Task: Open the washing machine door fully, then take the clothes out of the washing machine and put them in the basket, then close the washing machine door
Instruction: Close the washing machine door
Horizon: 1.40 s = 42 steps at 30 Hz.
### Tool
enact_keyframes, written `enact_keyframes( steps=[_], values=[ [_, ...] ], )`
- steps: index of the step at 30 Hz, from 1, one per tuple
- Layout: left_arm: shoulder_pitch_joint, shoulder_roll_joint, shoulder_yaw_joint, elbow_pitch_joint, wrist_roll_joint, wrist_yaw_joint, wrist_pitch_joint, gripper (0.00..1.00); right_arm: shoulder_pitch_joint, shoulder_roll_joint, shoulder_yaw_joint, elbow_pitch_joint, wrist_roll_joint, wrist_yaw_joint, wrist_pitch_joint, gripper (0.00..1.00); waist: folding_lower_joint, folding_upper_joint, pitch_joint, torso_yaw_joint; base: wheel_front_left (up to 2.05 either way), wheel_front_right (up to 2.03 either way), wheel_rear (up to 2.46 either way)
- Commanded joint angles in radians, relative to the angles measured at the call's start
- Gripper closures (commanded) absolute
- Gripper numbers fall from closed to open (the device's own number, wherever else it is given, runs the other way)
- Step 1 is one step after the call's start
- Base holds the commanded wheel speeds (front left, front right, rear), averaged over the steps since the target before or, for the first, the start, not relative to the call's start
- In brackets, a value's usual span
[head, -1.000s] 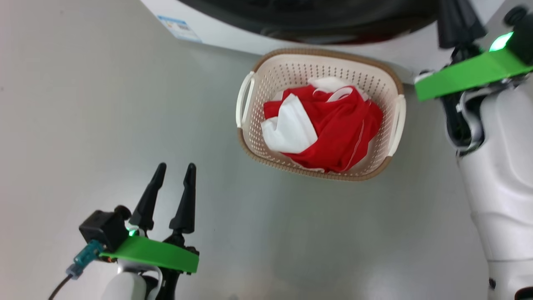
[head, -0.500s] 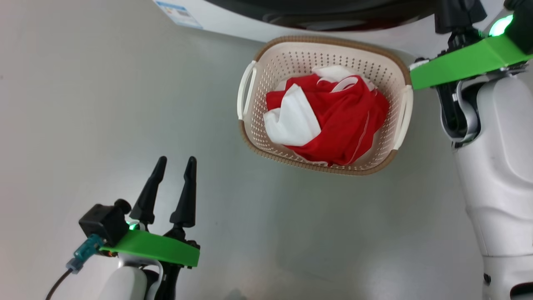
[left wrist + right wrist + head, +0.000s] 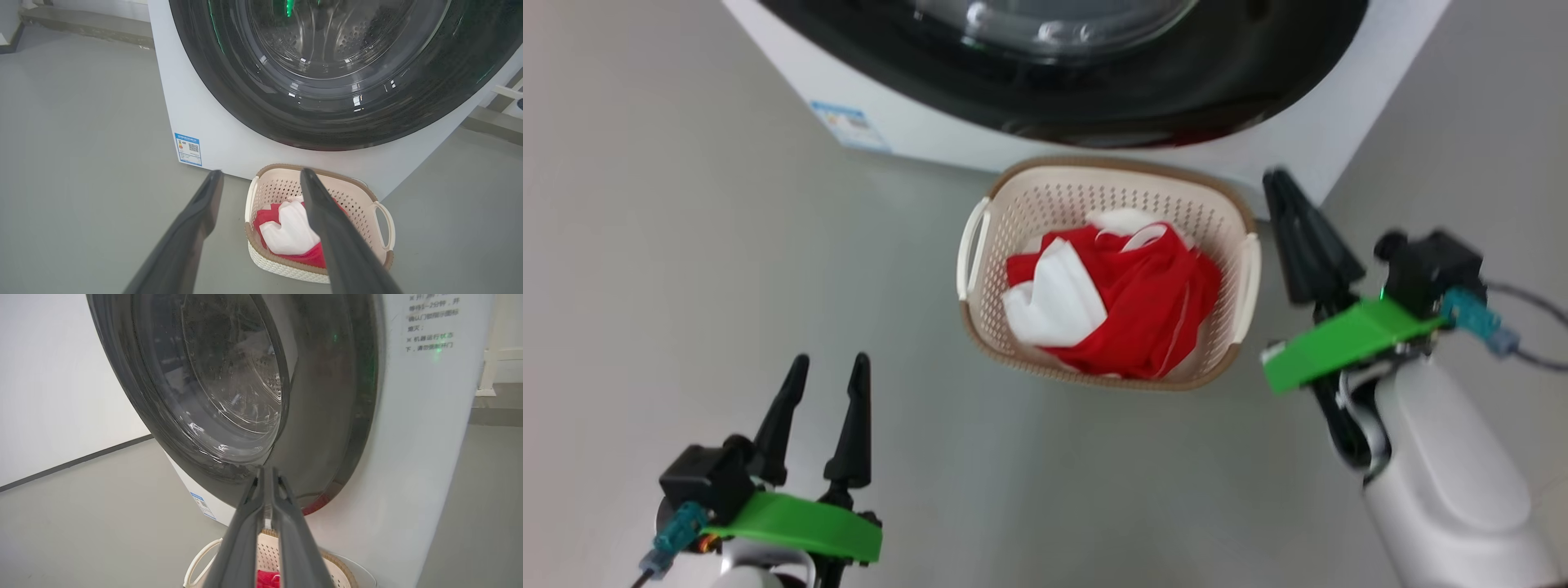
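- Left hand (image 3: 830, 361) hangs over the floor (image 3: 670, 245), fingers apart, empty.
- Right hand (image 3: 1276, 176), fingers together and empty, is just right of the basket (image 3: 1052, 204).
- Clothes (image 3: 1131, 302) lie in the basket, which stands before the washer (image 3: 947, 140); the door (image 3: 1192, 98) looks shut.

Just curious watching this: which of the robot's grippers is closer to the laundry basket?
Right. The right gripper is just beside the right handle of the basket; the left gripper is well away on its left side.
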Motion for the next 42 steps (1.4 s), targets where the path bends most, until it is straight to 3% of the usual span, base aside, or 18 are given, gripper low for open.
enact_keyframes(
  steps=[1, 2, 14, 34, 42],
  values=[
    [0.025, 0.026, 0.044, -0.020, 0.016, -0.005, -0.005, 0.00, 0.042, 0.018, 0.028, -0.035, 0.011, -0.001, -0.005, 0.09, 0.0000, 0.0000, -0.076, -0.054, 0.00, 0.00, 0.00],
    [0.033, 0.026, 0.048, -0.020, 0.022, -0.005, -0.005, 0.00, 0.066, 0.017, 0.029, -0.042, 0.014, -0.001, -0.005, 0.00, 0.0000, 0.0000, -0.091, -0.062, 0.00, 0.00, 0.00],
    [0.143, 0.042, 0.082, -0.047, 0.088, -0.005, -0.005, 0.00, 0.304, 0.000, 0.005, -0.116, 0.049, -0.001, -0.005, 0.00, 0.0000, 0.0000, -0.235, -0.152, 0.00, 0.00, 0.00],
    [0.251, 0.103, 0.046, -0.140, 0.087, -0.005, -0.005, 0.00, 0.575, -0.016, -0.121, -0.213, 0.070, -0.001, -0.005, 0.00, 0.0000, 0.0000, -0.350, -0.250, 0.00, 0.00, 0.00],
    [0.293, 0.099, 0.063, -0.167, 0.092, -0.005, -0.005, 0.00, 0.644, -0.021, -0.156, -0.231, 0.073, -0.001, -0.005, 0.00, 0.0000, 0.0000, -0.380, -0.268, 0.00, 0.00, 0.00]
  ],
)
